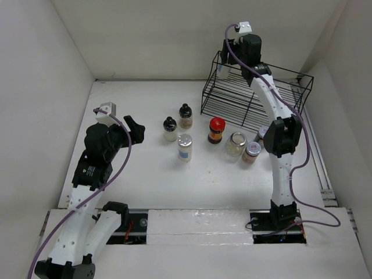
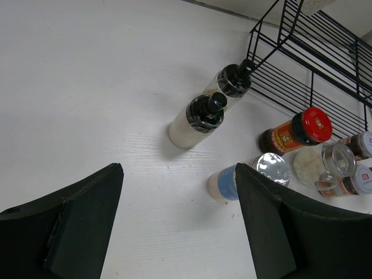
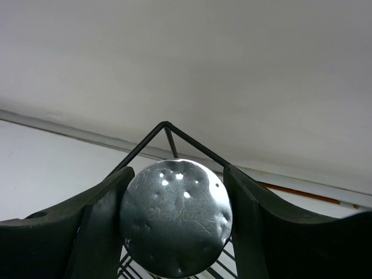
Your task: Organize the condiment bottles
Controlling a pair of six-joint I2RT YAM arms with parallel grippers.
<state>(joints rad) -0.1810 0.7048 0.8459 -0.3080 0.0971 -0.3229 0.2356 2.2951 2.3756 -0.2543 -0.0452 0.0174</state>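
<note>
My right gripper (image 1: 224, 68) is shut on a silver-lidded bottle (image 3: 176, 218) and holds it over the back left corner of the black wire rack (image 1: 256, 99). The fingers (image 3: 102, 203) press both sides of the lid. On the table stand two black-capped pale bottles (image 1: 170, 129) (image 1: 185, 115), a silver-lidded blue-labelled bottle (image 1: 185, 147), a red-capped amber bottle (image 1: 216, 129), a clear jar (image 1: 236, 144) and a red-labelled silver-lidded jar (image 1: 251, 152). Another jar (image 1: 263, 134) is partly hidden behind the right arm. My left gripper (image 1: 135, 129) is open and empty, left of the bottles; the blue-labelled bottle (image 2: 244, 177) sits just past its right finger.
The rack's shelves (image 2: 325, 70) show no bottles standing on them. White walls close in the table on the left, back and right. A rail (image 1: 317, 163) runs along the right edge. Bare table lies between the left gripper and the left wall.
</note>
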